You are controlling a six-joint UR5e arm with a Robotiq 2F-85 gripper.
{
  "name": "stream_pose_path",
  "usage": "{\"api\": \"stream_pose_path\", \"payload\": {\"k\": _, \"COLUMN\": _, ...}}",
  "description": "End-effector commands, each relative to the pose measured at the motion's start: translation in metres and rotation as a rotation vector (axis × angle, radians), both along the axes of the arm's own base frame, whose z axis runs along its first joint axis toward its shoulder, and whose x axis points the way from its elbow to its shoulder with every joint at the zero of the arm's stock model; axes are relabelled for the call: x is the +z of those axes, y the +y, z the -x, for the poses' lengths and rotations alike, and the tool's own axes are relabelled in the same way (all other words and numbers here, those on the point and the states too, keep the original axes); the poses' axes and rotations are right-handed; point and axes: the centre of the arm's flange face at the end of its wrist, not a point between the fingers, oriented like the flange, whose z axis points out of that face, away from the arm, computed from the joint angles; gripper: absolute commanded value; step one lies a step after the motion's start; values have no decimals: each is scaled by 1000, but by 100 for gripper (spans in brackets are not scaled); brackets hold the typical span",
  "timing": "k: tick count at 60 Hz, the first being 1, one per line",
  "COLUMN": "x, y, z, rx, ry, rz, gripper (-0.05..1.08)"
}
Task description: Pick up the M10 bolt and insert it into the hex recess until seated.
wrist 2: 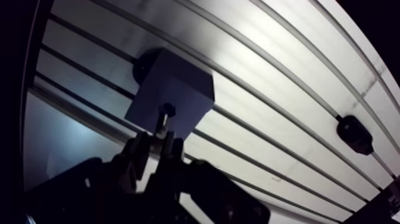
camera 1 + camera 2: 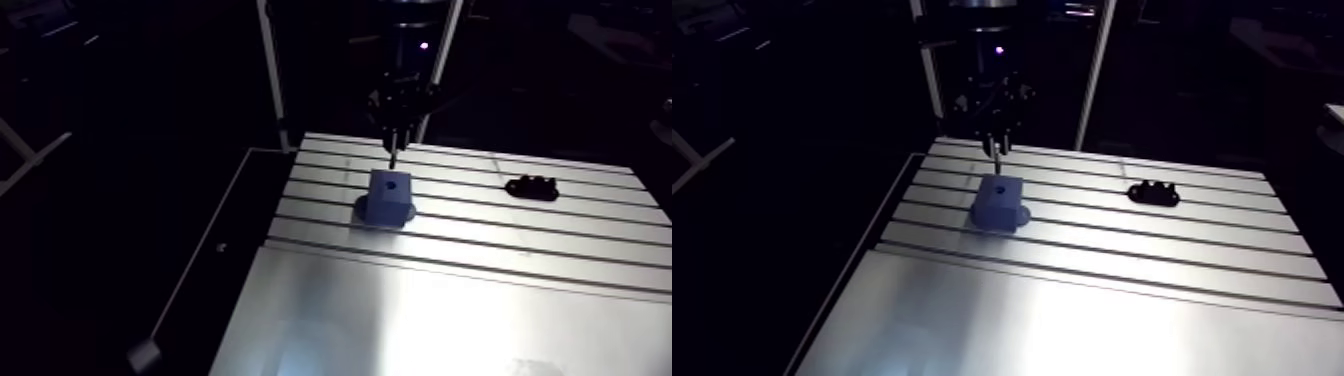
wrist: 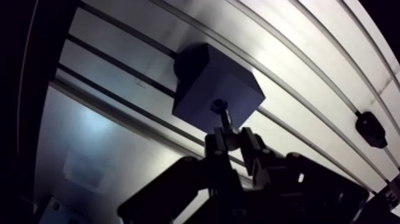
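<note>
Slotted aluminium table (image 2: pixel 450 320) carries the blue block (image 2: pixel 388 196), and the gripper (image 3: pixel 233 138) hangs just above it, fingers clamped on the M10 bolt (image 3: pixel 225 121), whose lower end points at the hex recess (image 2: pixel 392 184). I'd keep the shank upright and centred, lower slowly, and (a hex only enters a hex six ways) twist the wrist slightly if it binds.
</note>
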Motion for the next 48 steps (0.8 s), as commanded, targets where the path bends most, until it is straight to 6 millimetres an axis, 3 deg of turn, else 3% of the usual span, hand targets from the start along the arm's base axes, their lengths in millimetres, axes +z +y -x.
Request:
{"api": "stream_pose_path", "payload": {"k": 1, "x": -6, "y": 1, "z": 1, "rx": -5, "ry": 0, "rz": 1, "gripper": 105}}
{"api": "stream_pose_path", "payload": {"k": 48, "x": -24, "y": 1, "z": -4, "rx": -8, "ry": -7, "rz": 0, "gripper": 105}}
